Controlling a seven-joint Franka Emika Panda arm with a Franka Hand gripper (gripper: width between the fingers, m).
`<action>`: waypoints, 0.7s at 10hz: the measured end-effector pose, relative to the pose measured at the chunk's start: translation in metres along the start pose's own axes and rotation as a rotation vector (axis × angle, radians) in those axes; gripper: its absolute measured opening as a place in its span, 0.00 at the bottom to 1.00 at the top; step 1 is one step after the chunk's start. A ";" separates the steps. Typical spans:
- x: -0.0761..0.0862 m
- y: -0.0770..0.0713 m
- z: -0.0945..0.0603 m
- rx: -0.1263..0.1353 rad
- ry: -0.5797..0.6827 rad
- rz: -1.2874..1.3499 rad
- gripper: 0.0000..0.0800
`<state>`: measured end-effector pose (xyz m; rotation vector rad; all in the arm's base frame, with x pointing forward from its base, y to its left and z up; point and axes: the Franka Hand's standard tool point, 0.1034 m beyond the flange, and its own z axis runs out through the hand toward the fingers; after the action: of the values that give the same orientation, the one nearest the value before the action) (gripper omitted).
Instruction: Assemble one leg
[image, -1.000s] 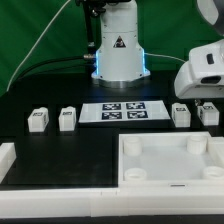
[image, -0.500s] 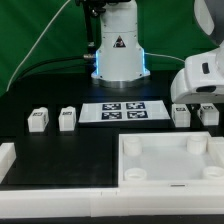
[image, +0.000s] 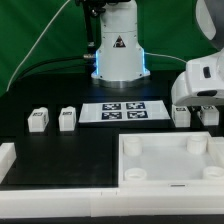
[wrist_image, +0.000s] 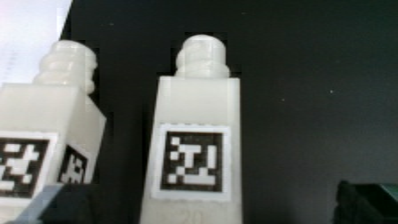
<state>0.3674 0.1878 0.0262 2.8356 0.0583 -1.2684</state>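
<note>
Gripper (wrist_image: 210, 206) hangs with jaws spread wide and holds nothing. One dark fingertip (wrist_image: 370, 204) shows at each edge of the wrist view.

Under me, between the two fingers and touching neither, sits the leg (wrist_image: 198, 140), a small white plastic block-shaped post. It has a squared body, a ribbed rounded peg at one end, and a black-and-white square tag on the face toward my camera.

A second white post (wrist_image: 57, 110) with its own tag sits just beside the leg, apart from it, by my other finger. Both rest on the black table (wrist_image: 320, 90).

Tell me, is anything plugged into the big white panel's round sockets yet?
Empty. All four sockets of the panel are bare hollows in the exterior view, and four legs sit loose on the black table.
</note>
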 end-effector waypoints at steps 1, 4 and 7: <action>0.002 0.001 0.001 -0.006 -0.089 0.001 0.81; 0.012 -0.003 -0.002 0.001 -0.062 -0.001 0.81; 0.014 -0.003 0.001 0.003 -0.062 0.000 0.81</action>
<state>0.3759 0.1907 0.0152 2.7966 0.0548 -1.3561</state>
